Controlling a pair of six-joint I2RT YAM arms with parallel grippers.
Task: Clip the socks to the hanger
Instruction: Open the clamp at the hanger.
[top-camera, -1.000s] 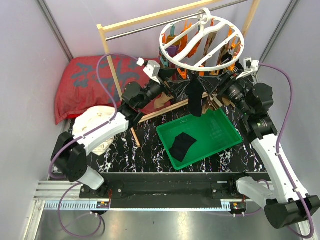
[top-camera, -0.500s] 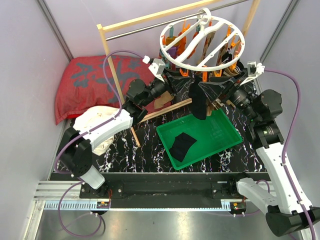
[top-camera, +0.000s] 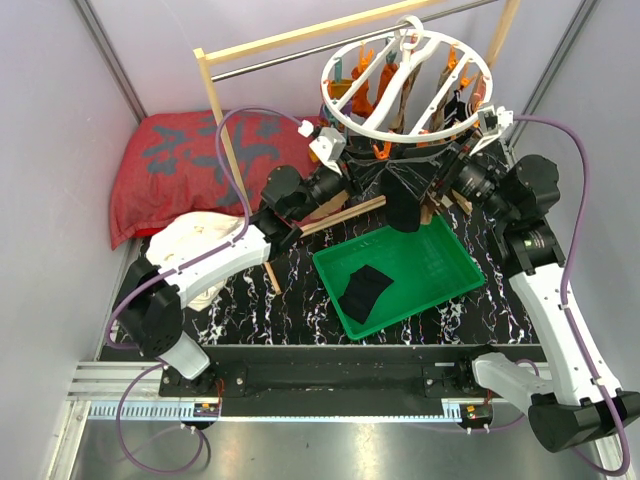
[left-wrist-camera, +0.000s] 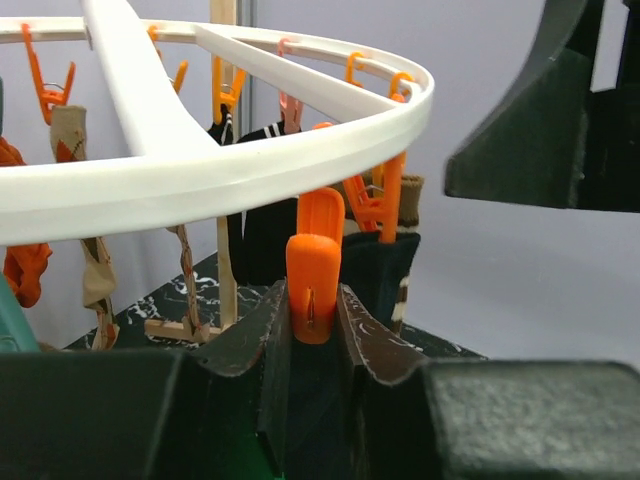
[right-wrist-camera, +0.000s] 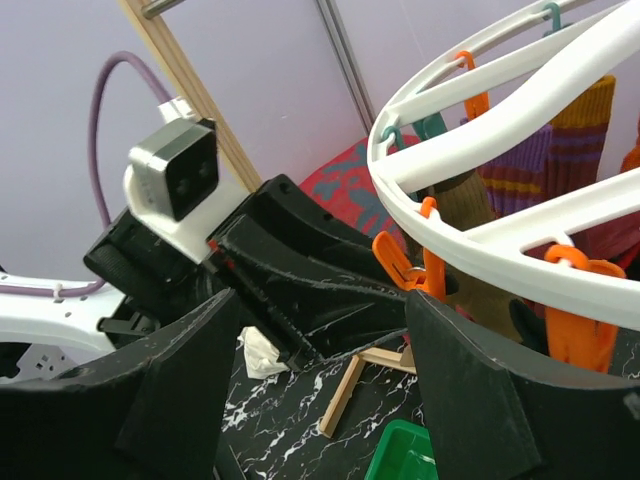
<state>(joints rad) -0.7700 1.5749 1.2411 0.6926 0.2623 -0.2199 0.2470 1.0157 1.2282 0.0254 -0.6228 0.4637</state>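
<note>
The white ring hanger hangs from the rod with several socks clipped under it. My left gripper is shut on an orange clip below the ring's near rim; a dark sock hangs just behind it. From above, a black sock dangles between my left gripper and my right gripper. The right gripper stands open with nothing between its fingers, facing the left one, beside another orange clip. A second black sock lies in the tray.
The green tray sits under the hanger. A pale wooden frame with a metal rod carries the hanger; its base bars lie on the marbled table. A red pillow and a white cloth are at the left.
My left gripper has closed on the orange clip. The left arm has moved a little right and down, the right arm a little left, and the ring has turned a little and shifted slightly right.
</note>
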